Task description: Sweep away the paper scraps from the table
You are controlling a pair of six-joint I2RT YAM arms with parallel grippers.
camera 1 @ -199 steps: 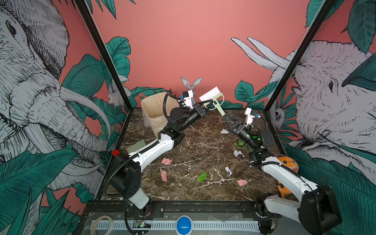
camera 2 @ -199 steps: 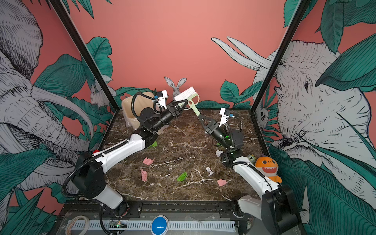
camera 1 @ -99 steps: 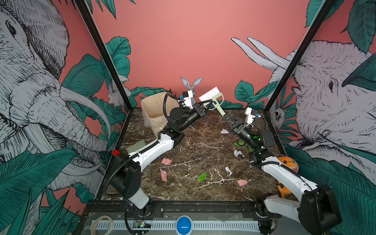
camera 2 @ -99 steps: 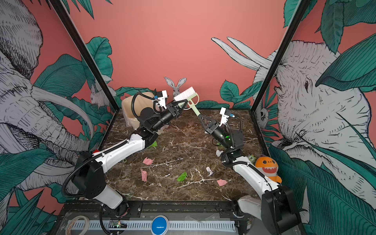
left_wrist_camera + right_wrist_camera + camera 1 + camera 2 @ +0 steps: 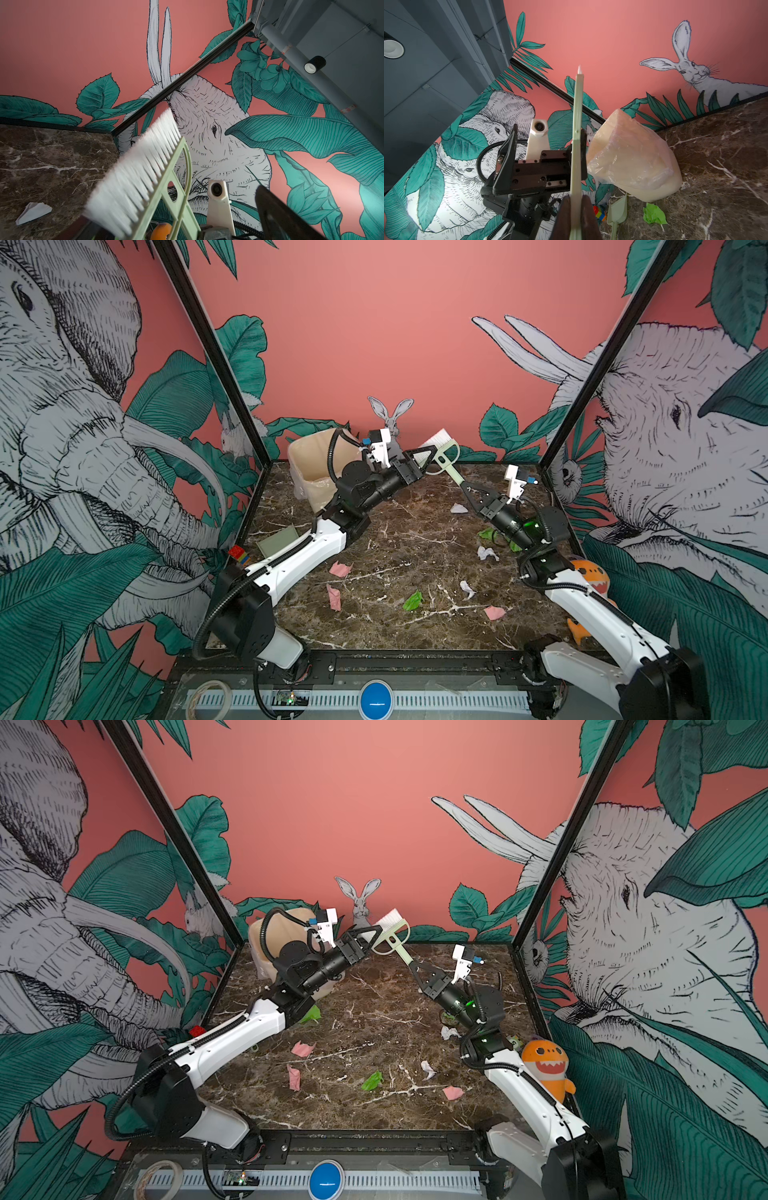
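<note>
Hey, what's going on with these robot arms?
Two robot arms seem to be passing a pale green brush between them. The right claw is shut on its handle, holding it above the far side of the table; the left claw stands open around the brush head. Pink, green and white paper scraps lie unswept on it.

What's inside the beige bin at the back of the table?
Only a clear plastic liner and bare inner wall show in the bin; its own wall and the left arm hide the rest.
</note>
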